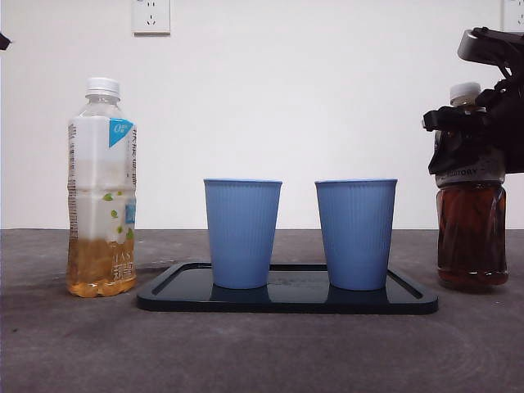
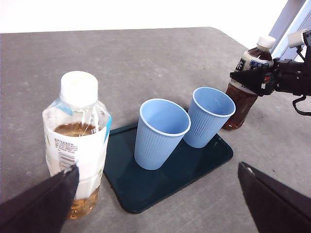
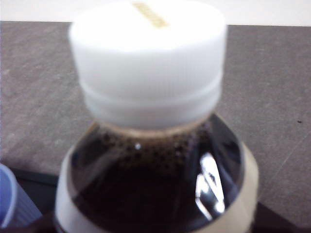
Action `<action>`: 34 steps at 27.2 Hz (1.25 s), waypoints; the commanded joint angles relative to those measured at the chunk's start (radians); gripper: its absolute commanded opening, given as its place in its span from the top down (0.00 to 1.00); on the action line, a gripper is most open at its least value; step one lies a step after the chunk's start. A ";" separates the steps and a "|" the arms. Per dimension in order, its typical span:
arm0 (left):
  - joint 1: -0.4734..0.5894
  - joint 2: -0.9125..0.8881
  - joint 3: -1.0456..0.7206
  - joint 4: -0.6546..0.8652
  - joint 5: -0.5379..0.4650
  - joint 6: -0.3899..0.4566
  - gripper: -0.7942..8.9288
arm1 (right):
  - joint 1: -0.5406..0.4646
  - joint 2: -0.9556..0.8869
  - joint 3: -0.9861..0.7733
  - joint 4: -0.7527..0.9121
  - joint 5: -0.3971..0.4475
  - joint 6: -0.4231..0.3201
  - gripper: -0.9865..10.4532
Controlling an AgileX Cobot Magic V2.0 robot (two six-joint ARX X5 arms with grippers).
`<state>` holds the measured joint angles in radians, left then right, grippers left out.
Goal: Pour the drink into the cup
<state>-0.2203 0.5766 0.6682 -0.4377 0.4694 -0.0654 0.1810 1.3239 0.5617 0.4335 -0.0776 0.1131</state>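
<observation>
Two cups (image 1: 242, 233) (image 1: 356, 233) are standing side by side on the tray (image 1: 286, 299), leaving only a narrow gap between them. The pale bottle (image 1: 101, 188) and dark bottle (image 1: 471, 221) are flanking the tray. The right gripper (image 1: 471, 135) is crowding the dark bottle's neck. Bench (image 1: 262, 352) in front is lying open.

Two blue ribbed cups stand on the desk's tray: the left cup (image 1: 242, 232) and the right cup (image 1: 355, 233). One dark tray (image 1: 286, 301) carries them. Two capped bottles stand upright, one at each side: the pale tea bottle (image 1: 101, 190) at left, the dark tea bottle (image 1: 471, 233) at right. On the far wall there are two white sockets (image 1: 151, 16).
</observation>
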 commanded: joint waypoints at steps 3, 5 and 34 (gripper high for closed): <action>-0.003 0.005 0.017 0.011 -0.002 0.001 0.38 | 0.000 -0.004 0.014 0.051 -0.001 0.017 0.79; -0.003 0.005 0.017 0.011 -0.002 0.001 0.38 | 0.000 -0.004 0.014 0.051 -0.001 0.017 0.74; -0.003 0.011 0.017 0.006 -0.065 0.009 0.38 | 0.001 -0.530 0.200 -0.864 -0.112 0.037 0.54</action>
<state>-0.2203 0.5800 0.6682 -0.4389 0.4183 -0.0647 0.1810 0.7975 0.7364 -0.3752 -0.1844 0.1383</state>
